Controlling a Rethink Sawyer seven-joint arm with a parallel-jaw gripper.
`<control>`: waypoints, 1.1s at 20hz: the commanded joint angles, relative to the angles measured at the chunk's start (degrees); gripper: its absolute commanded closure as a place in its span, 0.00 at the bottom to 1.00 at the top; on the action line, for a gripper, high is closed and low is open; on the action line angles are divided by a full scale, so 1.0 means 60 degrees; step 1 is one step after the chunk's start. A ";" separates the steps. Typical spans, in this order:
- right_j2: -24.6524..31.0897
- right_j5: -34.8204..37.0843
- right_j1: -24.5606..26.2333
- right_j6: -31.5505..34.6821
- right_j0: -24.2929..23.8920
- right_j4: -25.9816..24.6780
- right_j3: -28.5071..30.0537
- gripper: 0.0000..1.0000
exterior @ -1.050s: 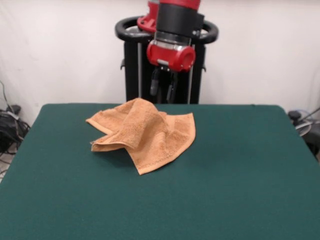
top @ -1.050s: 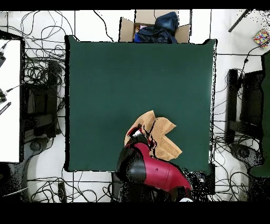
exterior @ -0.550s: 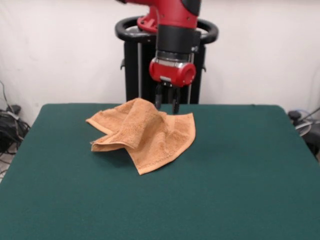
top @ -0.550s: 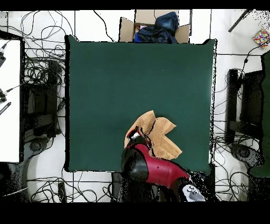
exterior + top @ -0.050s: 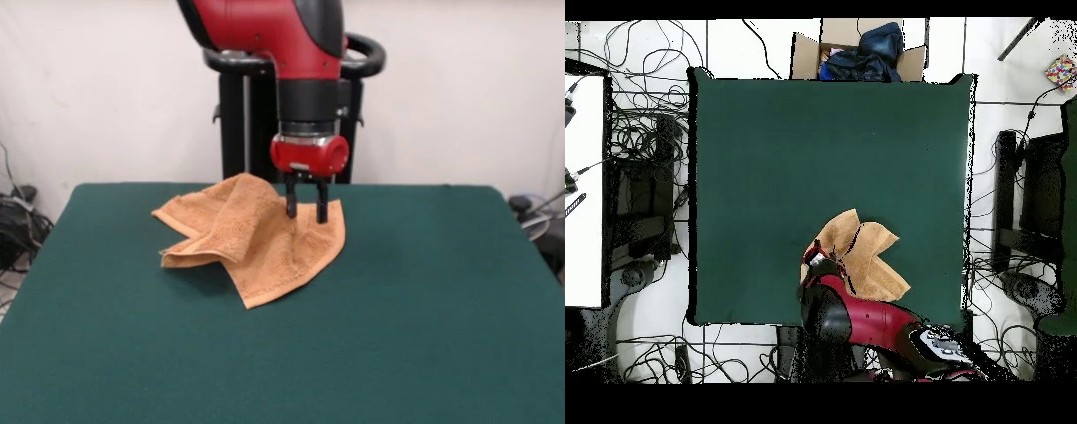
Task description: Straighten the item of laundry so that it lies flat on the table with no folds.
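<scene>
A white wall backs the dark green table [image 5: 424, 309] in the front view, with tangled cables on the floor at its left edge. In the overhead view a cardboard box [image 5: 857, 52] sits just beyond the table's top edge, holding a heap of dark blue cloth [image 5: 865, 55]; its flaps stand open. On the table, the orange-tan towel [image 5: 256, 238] lies crumpled toward the side nearest the black pedestal [image 5: 256, 124], a little left of the table's middle in the front view. Its left part is doubled over in a raised fold with a pointed corner sticking out leftward, while its right part spreads flatter, with one corner pointing toward the camera. The red and black arm [image 5: 291, 35] comes down over the towel's right rear part, and the gripper [image 5: 305, 210] hangs there with its two dark fingers [image 5: 290, 200] parted, their tips at or just above the cloth near the towel's rear edge, gripping nothing.
</scene>
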 commanded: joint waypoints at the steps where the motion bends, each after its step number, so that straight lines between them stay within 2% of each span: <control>1: 0.1372 -0.0457 0.0849 0.1682 -0.0202 -0.0299 -0.0593 0.00; 7: 0.1327 -0.0579 0.0951 0.1572 -0.0125 -0.0193 -0.0694 0.00; 11: 0.0891 -0.0417 0.0530 0.1467 0.0382 0.0304 -0.0720 0.00; 18: -0.0490 0.1590 -0.0949 0.0612 0.1933 0.1610 -0.1279 0.00; 22: -0.0898 0.1980 -0.0990 0.0373 0.2397 0.1817 -0.1683 0.00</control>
